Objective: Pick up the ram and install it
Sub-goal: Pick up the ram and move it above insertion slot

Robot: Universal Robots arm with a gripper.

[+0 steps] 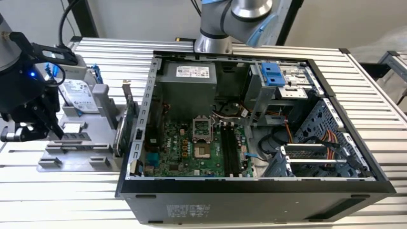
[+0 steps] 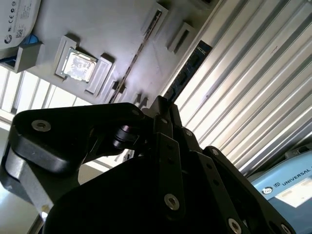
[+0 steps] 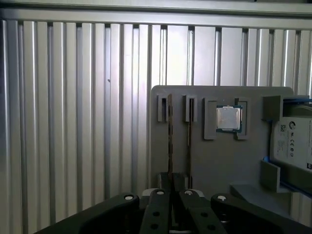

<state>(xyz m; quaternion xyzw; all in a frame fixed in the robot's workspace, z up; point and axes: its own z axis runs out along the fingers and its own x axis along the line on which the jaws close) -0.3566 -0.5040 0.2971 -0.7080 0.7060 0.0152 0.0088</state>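
My black gripper [image 1: 56, 132] hangs over the grey holder tray [image 1: 76, 153] at the exterior view's left, beside the open computer case [image 1: 254, 185]. In both wrist views its fingertips stand close together on the near end of the ram [image 3: 169, 136], a thin dark stick seen edge-on. The ram [image 2: 190, 70] runs straight out from the gripper [image 2: 163, 103] along the slot nearest the holder's edge. The gripper [image 3: 174, 183] looks shut on it. The black memory slots [image 1: 230, 148] lie on the green motherboard inside the case.
A second thin stick [image 3: 189, 146] stands in the neighbouring slot. A square silver processor [image 3: 228, 118] and a hard drive [image 1: 79, 95] also sit on the holder. A card with a metal bracket [image 1: 127, 114] stands between holder and case. Ribbed aluminium table [image 3: 73, 122] surrounds everything.
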